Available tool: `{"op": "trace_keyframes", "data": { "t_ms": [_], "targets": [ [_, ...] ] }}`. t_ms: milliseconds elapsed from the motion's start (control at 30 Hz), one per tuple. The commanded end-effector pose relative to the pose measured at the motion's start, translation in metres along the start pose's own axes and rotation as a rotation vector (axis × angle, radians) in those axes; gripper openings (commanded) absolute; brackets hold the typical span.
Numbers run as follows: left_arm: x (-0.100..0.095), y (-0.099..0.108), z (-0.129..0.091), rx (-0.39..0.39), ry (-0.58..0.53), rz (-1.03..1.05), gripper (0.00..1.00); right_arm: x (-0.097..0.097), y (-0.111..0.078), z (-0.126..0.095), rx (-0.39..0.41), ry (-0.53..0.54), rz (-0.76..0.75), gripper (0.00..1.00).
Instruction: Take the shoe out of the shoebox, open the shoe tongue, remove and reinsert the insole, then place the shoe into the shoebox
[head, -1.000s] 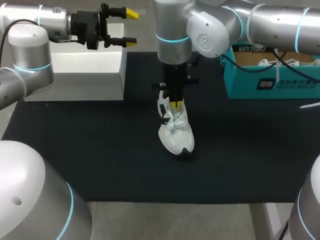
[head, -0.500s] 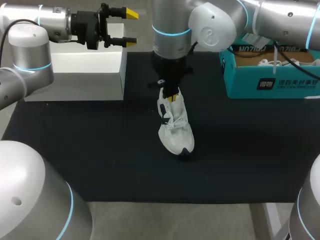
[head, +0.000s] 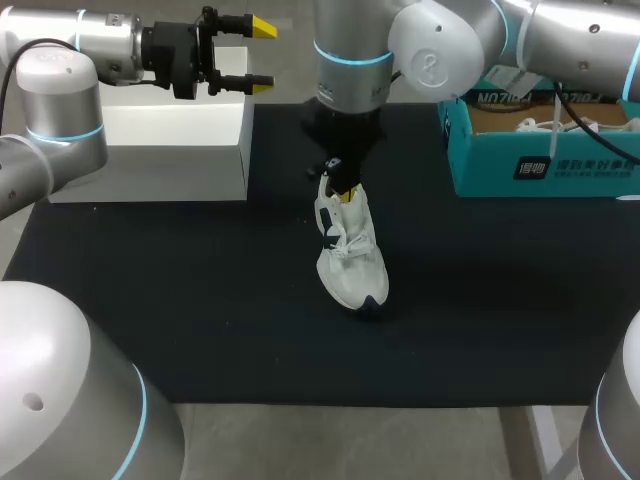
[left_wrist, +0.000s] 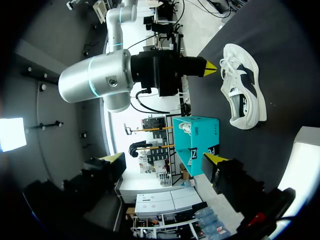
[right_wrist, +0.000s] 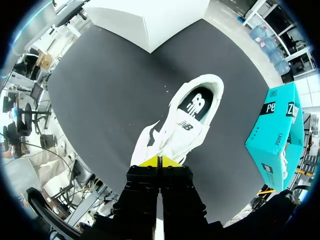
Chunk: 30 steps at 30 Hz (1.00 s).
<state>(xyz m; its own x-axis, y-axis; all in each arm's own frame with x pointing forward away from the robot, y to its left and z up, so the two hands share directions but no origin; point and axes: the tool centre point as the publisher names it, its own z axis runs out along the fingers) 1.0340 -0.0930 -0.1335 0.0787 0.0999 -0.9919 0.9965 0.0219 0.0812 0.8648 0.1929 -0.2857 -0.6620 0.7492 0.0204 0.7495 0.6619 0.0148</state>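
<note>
Shoebox (head: 545, 165) with second shoe (head: 533, 125) inside

shoe (head: 351, 258): middle of black mat (head: 200, 300) | right gripper (head: 347, 192): at its back end | shoebox (head: 490, 165): mat's far right corner | left gripper (head: 262, 56): fingers apart

Toe of the white mesh trainer (right_wrist: 182, 122) hidden beneath the right gripper (right_wrist: 159, 161), wrist view. Teal cardboard shoebox (head: 540, 165), at the far right corner of the black mat (head: 200, 300), runs off the head view's edge.
</note>
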Motion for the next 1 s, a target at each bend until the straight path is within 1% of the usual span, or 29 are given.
{"op": "trace_keyframes", "data": {
  "t_ms": [33, 67, 133, 167, 200, 233, 267, 300, 333, 367, 533, 567, 1000],
  "targets": [
    [0.0, -0.001, 0.001, -0.002, 0.002, 0.002, 1.0, 0.0, 0.0, 0.0, -0.002, -0.001, 0.001, 0.0],
    [0.0, -0.001, 0.001, -0.002, 0.002, 0.002, 1.0, 0.0, 0.0, -0.001, -0.011, -0.012, -0.059, 0.0],
    [0.0, -0.001, 0.001, -0.002, 0.002, 0.002, 1.0, -0.007, -0.001, -0.003, -0.045, -0.028, -0.093, 0.0],
    [0.0, -0.001, 0.001, -0.002, 0.002, 0.002, 1.0, -0.011, 0.0, -0.005, -0.071, -0.029, -0.137, 0.0],
    [0.0, -0.001, 0.001, -0.002, 0.002, 0.002, 1.0, -0.014, 0.002, -0.006, -0.073, -0.026, -0.172, 0.0],
    [0.0, -0.001, 0.001, -0.002, 0.002, 0.002, 1.0, -0.019, 0.004, -0.007, -0.057, -0.037, -0.189, 0.0],
    [0.0, -0.001, 0.001, -0.002, 0.002, 0.002, 1.0, -0.022, 0.006, -0.008, -0.069, -0.037, -0.228, 0.0],
    [0.0, -0.001, 0.001, -0.002, 0.002, 0.002, 1.0, -0.026, 0.009, -0.008, -0.064, -0.03, -0.255, 0.0],
    [0.0, -0.001, 0.001, -0.002, 0.002, 0.002, 1.0, -0.029, 0.01, -0.009, -0.042, -0.034, -0.257, 0.0],
    [0.0, -0.001, 0.001, -0.002, 0.002, 0.002, 1.0, -0.032, 0.012, -0.01, -0.045, -0.025, -0.278, 0.0],
    [0.0, -0.001, 0.001, -0.002, 0.002, 0.002, 1.0, -0.033, 0.019, -0.016, -0.019, -0.009, -0.416, 0.0],
    [0.0, -0.001, 0.001, -0.002, 0.002, 0.002, 1.0, -0.034, 0.019, -0.016, 0.006, -0.009, -0.409, 0.0],
    [0.0, -0.001, 0.001, -0.002, 0.002, 0.002, 1.0, -0.034, 0.019, -0.016, 0.006, -0.009, -0.409, 0.0]
  ]
}}
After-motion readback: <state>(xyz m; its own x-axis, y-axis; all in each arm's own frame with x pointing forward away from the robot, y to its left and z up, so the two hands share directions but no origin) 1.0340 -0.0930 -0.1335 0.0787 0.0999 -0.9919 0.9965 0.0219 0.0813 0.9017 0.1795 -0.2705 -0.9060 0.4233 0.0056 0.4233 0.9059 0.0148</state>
